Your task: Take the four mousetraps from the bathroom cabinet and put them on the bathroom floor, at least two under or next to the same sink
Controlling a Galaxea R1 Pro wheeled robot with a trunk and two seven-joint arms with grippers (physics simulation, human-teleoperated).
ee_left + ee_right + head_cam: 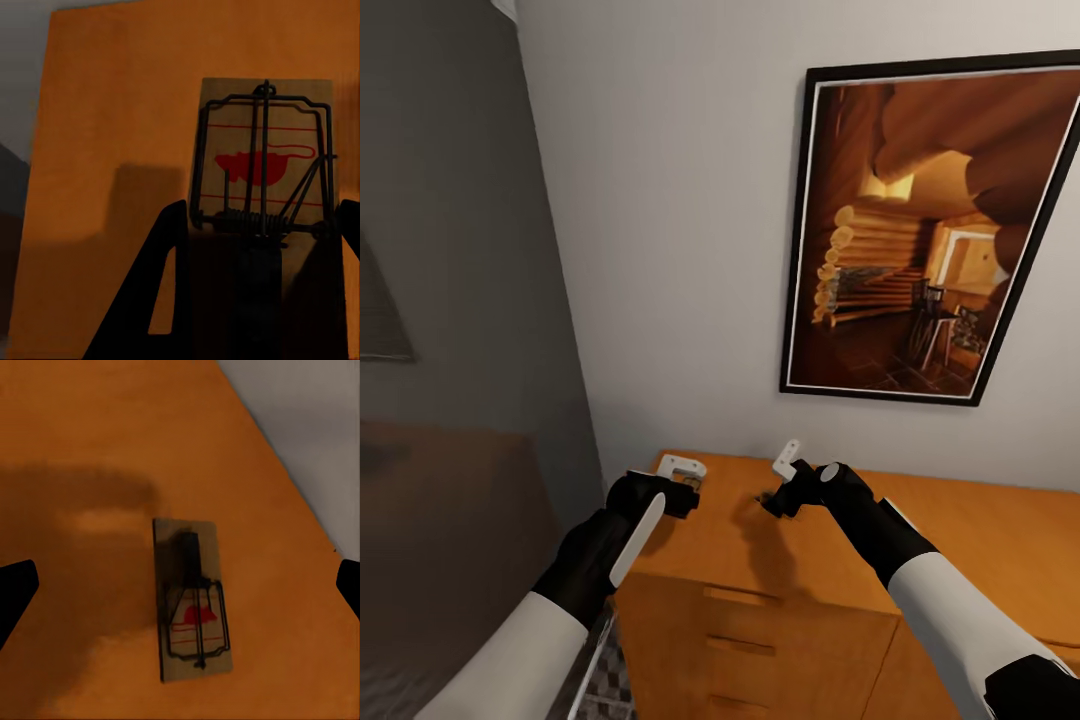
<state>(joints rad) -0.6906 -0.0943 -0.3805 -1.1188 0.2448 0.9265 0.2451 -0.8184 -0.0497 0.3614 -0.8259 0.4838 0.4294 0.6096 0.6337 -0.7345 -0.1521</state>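
- Head view: both arms are held over the flat top of the cabinet (960, 540), against the wall below a framed picture (935, 230); the drawers (745, 625) are shut, so the traps are evidently being worked from the top surface.
- Left end effector (682, 482) sits at the cabinet's far-left corner; right end effector (785, 485) is further along the top, tilted down.
- At this range the mousetraps cannot be made out in the head view; a strip of patterned bathroom floor (605, 685) is seen beside the cabinet.
- Left wrist view: one mousetrap (262, 187) is framed between the dark fingers (157, 300), board and wire bar plain; it looks pinched at its near end, but contact is hidden, so the grip cannot be confirmed.
- Right wrist view: a second mousetrap (191, 600) lies flat on the cabinet top, fingers (15, 592) spread wide at either side, well apart from it. Judged as a pre-grasp hover, aligned for a straight descent.
- Two traps accounted for; the other two are not located.
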